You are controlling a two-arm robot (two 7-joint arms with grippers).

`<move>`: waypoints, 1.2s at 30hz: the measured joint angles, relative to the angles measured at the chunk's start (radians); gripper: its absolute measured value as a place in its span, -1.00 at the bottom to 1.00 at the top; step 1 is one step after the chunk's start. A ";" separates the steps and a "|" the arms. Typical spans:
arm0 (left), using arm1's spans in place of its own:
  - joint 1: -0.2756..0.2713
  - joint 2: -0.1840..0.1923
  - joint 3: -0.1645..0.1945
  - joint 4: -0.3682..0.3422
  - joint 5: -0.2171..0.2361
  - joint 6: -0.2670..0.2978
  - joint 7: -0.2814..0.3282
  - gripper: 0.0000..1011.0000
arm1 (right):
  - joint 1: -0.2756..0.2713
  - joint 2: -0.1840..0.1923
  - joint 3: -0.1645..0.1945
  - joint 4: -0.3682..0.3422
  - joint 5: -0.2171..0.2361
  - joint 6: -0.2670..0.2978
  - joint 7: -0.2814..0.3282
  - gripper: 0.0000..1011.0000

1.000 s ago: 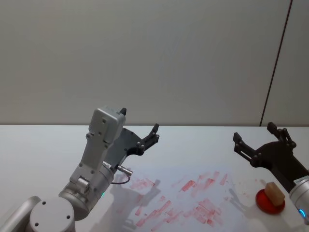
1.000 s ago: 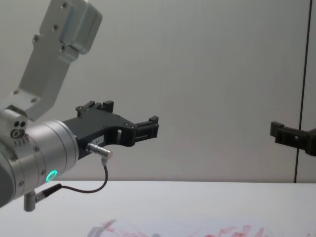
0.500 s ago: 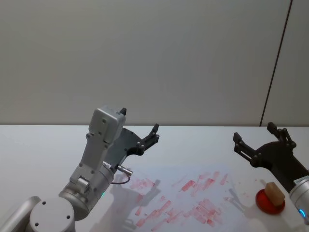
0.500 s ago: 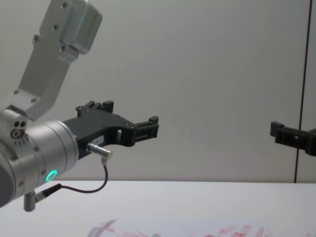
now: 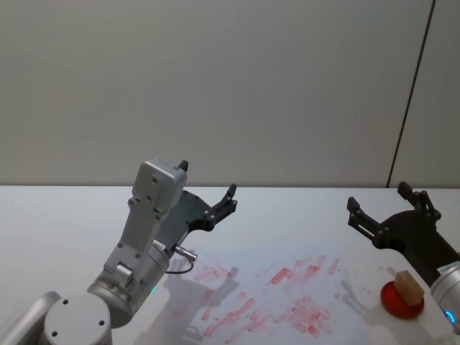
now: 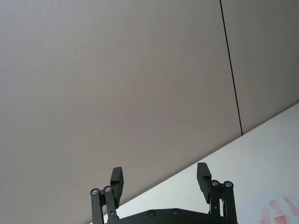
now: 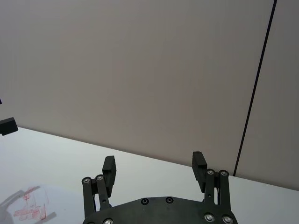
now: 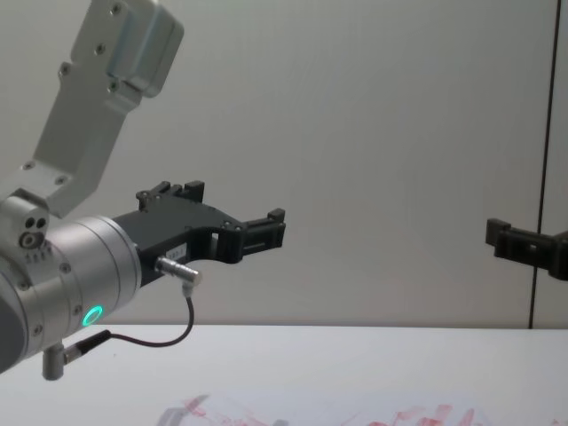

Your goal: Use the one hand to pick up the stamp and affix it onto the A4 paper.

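- Right gripper raised above the table, fingers spread, empty; left gripper likewise spread, parked.
- Stamp sits on red pad, just right of A4 paper.
- Best approach: pitch right gripper down, straddle stamp squarely, lift straight.

In the chest view the right gripper runs off the edge. The A4 paper is cut at the bottom

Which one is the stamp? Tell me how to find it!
Start at the white table, find the A4 paper covered in red smudges, then look past its right edge. There sits a round red pad, and the stamp is the small tan wooden block on top of it, the only wooden thing there.
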 joint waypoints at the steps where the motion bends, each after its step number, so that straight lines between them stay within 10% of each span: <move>1: 0.000 0.000 0.000 0.000 0.000 0.000 0.000 0.98 | 0.000 0.000 0.000 0.000 0.000 0.000 0.000 0.98; 36: 0.000 0.000 0.000 0.000 0.000 0.000 0.000 0.98 | -0.010 0.022 0.012 -0.010 -0.005 0.013 0.013 0.98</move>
